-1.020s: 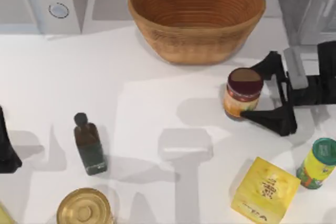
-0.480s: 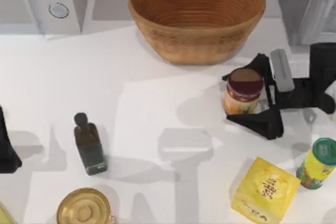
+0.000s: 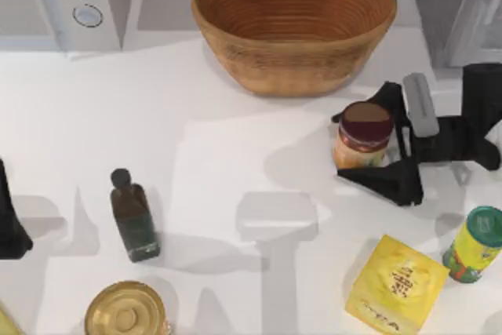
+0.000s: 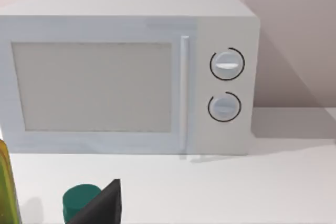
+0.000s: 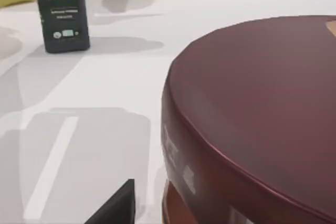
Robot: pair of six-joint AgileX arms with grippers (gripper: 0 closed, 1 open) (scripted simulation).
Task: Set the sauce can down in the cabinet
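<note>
Right gripper [image 3: 375, 145]: fingers spread, one on either side of the sauce can [image 3: 362, 136], straddling it but not visibly pressed against its wall. The wrist approaches from the worktop's right edge, so the can lies straight ahead of the palm, toward the middle of the worktop. In the right wrist view the can's maroon top [image 5: 262, 114] looms directly in front, with one dark fingertip [image 5: 118, 205] low beside it.

Can stands upright, long axis vertical, right of centre and just in front of the wicker basket [image 3: 294, 21].

Cabinet [image 3: 455, 5] sits at the worktop's back right corner, behind the right arm, so this arm is much the nearer for the carry.

Left gripper [image 3: 9, 225] is parked at the left edge, well apart from the can; I cannot tell its finger state.

Judgement: closing on the can is the next step.
</note>
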